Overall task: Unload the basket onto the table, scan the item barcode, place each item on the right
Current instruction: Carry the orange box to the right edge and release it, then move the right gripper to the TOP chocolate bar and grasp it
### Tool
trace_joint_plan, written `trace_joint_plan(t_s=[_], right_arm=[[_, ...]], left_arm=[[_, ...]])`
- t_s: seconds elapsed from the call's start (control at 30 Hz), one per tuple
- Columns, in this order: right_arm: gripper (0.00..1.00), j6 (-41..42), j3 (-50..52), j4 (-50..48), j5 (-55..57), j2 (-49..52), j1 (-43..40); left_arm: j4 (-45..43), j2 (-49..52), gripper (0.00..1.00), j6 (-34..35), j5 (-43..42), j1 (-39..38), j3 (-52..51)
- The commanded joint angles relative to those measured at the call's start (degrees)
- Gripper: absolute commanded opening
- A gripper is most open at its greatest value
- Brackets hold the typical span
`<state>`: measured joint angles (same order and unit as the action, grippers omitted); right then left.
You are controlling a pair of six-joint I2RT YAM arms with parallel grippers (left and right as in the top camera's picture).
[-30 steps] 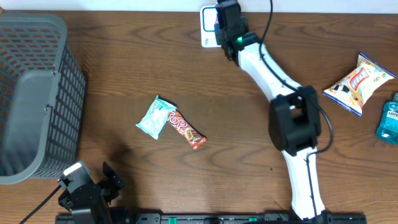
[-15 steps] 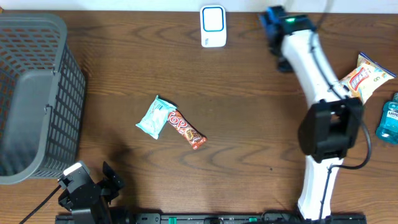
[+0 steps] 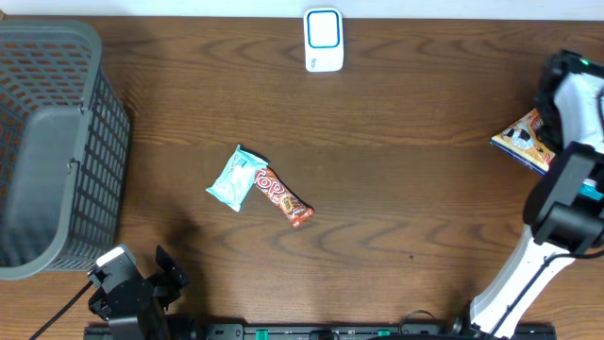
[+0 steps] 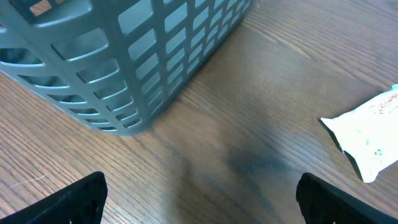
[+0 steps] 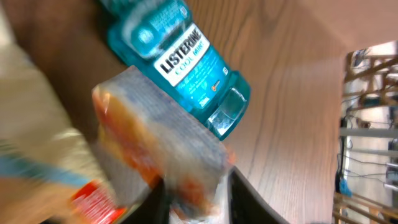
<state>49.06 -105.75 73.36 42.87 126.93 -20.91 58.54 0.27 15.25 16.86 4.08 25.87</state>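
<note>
Right fingers [image 5: 249, 200] from scanner [image 3: 324, 40] to table [image 3: 396, 123]'s right edge, grip on packet [image 5: 158, 134] unclear; left fingers [image 4: 68, 202] spread

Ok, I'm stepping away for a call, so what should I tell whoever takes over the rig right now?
Left gripper open, empty, near the basket.
Right gripper: a blurred orange packet sits between its jaws, beside the Listerine bottle and chips bag; gripped or released, unclear.
Scanner at the far edge; mint packet and red candy bar lie together mid-table.
Done: this gripper was at the scanner a second ago, so that packet was probably scanned.
Left: seemingly the two mid-table snacks.
</note>
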Motion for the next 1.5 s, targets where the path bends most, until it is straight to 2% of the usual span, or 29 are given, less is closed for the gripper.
trace_joint_plan(t_s=[0.0, 0.03, 0.07, 0.4, 0.53, 0.63, 0.87, 1.07, 1.17, 1.23, 1.47], right_arm=[[0.68, -6.47, -0.35, -1.84, -7.50, -0.76, -2.60], [0.89, -8.92, -1.18, -1.77, -8.55, -1.31, -2.78], [0.99, -10.34, -1.99, -1.51, -9.53, -2.12, -2.78], [0.99, -10.60, -4.13, -0.48, -26.58, -19.28, 3.43], [0.99, -15.28, -4.11, 0.98, -42.58, -22.08, 10.64], [0.99, -19.43, -3.69, 0.96, -47.98, -21.35, 17.62], [0.99, -31.76, -0.72, -1.66, -48.37, -17.92, 38.07], [0.99, -42.01, 1.60, -9.55, -43.10, -12.31, 52.09], [0.99, -42.27, 1.66, -12.07, -41.48, -8.09, 56.70], [0.90, -42.29, 1.66, -13.38, -41.53, -5.22, 58.99], [0.84, -46.64, 1.66, -16.68, -41.44, -1.33, 65.85]], left_arm=[[0.00, -0.04, 0.97, 0.52, 0.50, 0.09, 0.57], [0.00, -0.04, 0.97, 0.52, 0.50, 0.09, 0.57], [0.00, -0.04, 0.97, 0.52, 0.50, 0.09, 0.57], [0.02, -0.04, 0.97, 0.52, 0.50, 0.09, 0.57], [0.00, -0.04, 0.97, 0.52, 0.50, 0.09, 0.57], [0.00, -0.04, 0.97, 0.52, 0.50, 0.09, 0.57], [0.00, -0.04, 0.97, 0.52, 0.50, 0.09, 0.57], [0.02, -0.04, 0.98, 0.52, 0.50, 0.09, 0.57], [0.00, -0.04, 0.97, 0.52, 0.50, 0.09, 0.57], [0.00, -0.04, 0.97, 0.52, 0.50, 0.09, 0.57], [0.00, -0.04, 0.97, 0.52, 0.50, 0.09, 0.57]])
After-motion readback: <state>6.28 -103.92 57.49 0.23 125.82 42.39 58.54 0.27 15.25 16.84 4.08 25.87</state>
